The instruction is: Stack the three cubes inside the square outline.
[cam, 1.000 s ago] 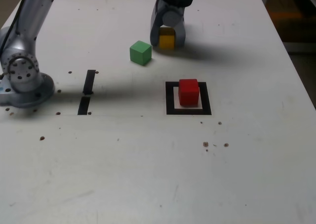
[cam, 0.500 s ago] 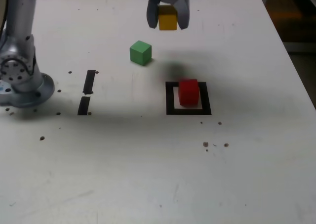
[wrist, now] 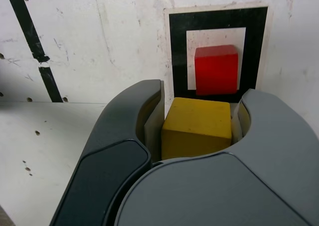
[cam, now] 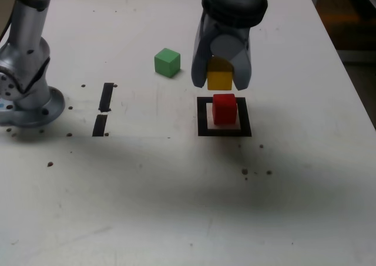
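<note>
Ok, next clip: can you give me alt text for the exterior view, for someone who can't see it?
A robot gripper holds a yellow cube in the air just above a red cube, which sits inside a black square outline on a white table. A green cube stands apart on the table toward the exterior view's left, beyond two short black tape strips.

A thin gap of air separates the yellow cube in the end effector from the red cube below it. The green cube stands well apart, upper centre-left. The lower half of the bench lies bare.
</note>
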Robot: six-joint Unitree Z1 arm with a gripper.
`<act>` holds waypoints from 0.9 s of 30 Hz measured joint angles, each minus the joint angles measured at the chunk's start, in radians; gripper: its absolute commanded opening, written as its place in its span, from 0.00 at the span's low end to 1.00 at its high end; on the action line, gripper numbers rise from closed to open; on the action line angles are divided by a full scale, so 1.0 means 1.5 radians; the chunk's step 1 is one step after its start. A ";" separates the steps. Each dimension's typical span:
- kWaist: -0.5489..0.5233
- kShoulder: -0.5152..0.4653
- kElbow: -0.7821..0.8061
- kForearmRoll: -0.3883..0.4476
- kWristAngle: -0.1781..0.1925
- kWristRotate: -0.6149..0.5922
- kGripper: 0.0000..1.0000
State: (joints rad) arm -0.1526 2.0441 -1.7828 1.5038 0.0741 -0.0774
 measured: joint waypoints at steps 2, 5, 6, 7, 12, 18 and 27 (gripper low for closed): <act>-0.002 0.008 0.000 -0.004 0.000 -0.008 0.23; -0.006 0.024 0.003 -0.010 0.005 -0.015 0.23; -0.005 0.027 0.006 -0.011 0.009 -0.017 0.23; -0.003 0.028 0.008 -0.011 0.013 -0.017 0.23; -0.001 0.032 0.011 -0.017 0.022 -0.021 0.23; 0.001 0.052 0.011 -0.038 0.021 -0.022 0.24; 0.009 0.060 0.020 -0.042 0.017 -0.019 0.26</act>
State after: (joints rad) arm -0.1387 2.1341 -1.7525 1.4414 0.0999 -0.1063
